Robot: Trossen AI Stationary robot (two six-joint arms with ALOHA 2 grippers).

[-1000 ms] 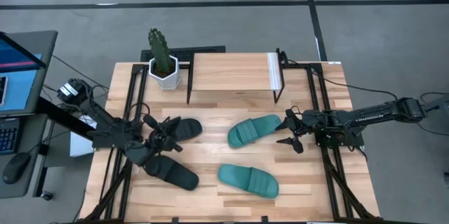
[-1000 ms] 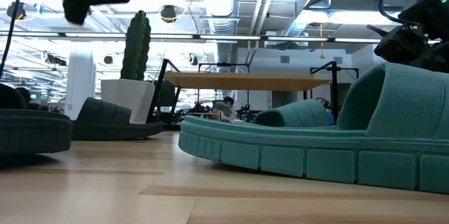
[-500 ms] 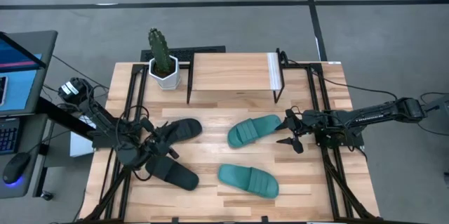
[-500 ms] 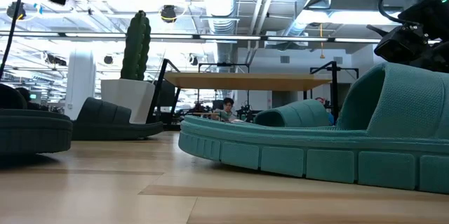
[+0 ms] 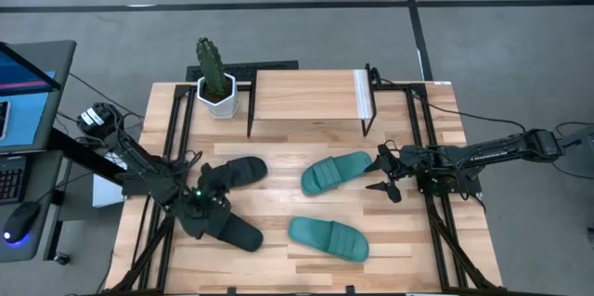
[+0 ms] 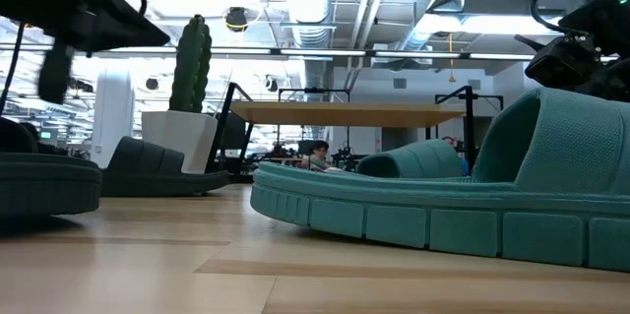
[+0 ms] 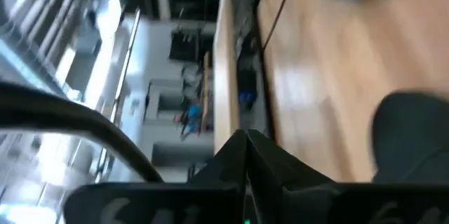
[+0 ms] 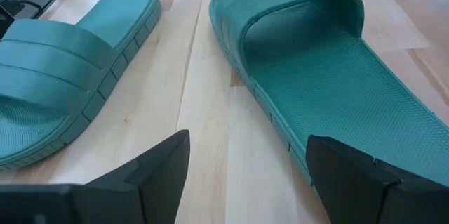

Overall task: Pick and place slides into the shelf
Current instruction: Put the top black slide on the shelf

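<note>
So all four slides are on the table, none in the shelf (image 5: 307, 96) at the back edge next to the cactus (image 5: 213, 66). Left gripper (image 5: 206, 205) is clenched shut with nothing in it, hovering right between the two black slides, the far one (image 5: 239, 171) and the near one (image 5: 229, 229). Right gripper (image 5: 386, 173) is spread wide open at the heel of the far teal slide (image 5: 335, 172), not holding it. Other teal slide (image 5: 329, 238) lies nearer the front edge.

2 dark, slender jointed arms — black cables trailing — each hand with wedge-shaped black fingers (image 8: 165, 164).
</note>
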